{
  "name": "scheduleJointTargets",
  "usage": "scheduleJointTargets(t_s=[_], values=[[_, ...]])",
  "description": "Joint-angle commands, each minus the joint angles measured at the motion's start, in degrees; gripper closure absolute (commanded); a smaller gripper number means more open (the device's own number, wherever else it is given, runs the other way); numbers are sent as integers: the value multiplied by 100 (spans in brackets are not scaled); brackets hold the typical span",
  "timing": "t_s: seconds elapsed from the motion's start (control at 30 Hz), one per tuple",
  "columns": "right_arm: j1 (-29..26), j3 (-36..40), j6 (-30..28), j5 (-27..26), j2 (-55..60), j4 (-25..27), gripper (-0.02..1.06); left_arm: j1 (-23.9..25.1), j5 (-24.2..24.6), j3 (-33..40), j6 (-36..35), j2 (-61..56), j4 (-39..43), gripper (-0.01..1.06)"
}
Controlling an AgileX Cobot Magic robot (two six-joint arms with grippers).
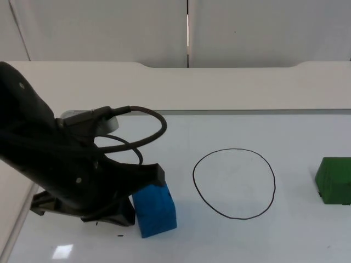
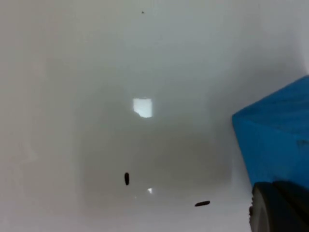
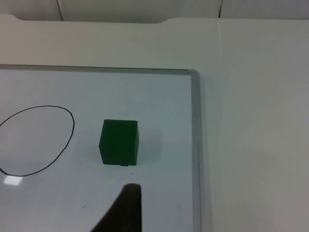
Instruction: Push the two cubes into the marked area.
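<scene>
From the top view, the left arm reaches down over the near left part of the white surface (image 1: 230, 126), and its left hand (image 1: 123, 216) sits low against the left side of the blue cube (image 1: 155, 210); how far that hand is open cannot be told. The blue cube stands flat on the surface, turned a little so one corner points toward the near edge, and lies outside the black drawn ring (image 1: 234, 183), just to the ring's left. Nothing lies inside the ring. The green cube (image 1: 334, 181) stands near the right edge of the surface, well apart from the ring on its right side. In the left wrist view, the blue cube (image 2: 275, 145) shows one slanted face, with a black fingertip (image 2: 277, 208) touching its lower part. In the right wrist view, the green cube (image 3: 119, 142) stands square and upright beside the ring (image 3: 36, 140), outside it and near the right edge. The right hand (image 3: 123, 212) hovers short of the green cube, apart from it, and its opening cannot be told.
</scene>
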Motion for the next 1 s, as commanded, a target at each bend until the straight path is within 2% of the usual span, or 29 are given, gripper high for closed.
scheduleJointTargets(t_s=[0.0,0.53,0.73,0.97], values=[[-21,35,22,-31,-17,-29,-1,-46,-67,-4,16,10,-180,105],[-21,35,22,-31,-17,-29,-1,-70,-128,-4,16,10,-317,105],[-21,35,22,-31,-17,-29,-1,-372,-405,-4,16,10,-393,105],[-21,35,22,-31,-17,-29,-1,-383,-619,-4,16,10,-457,105]])
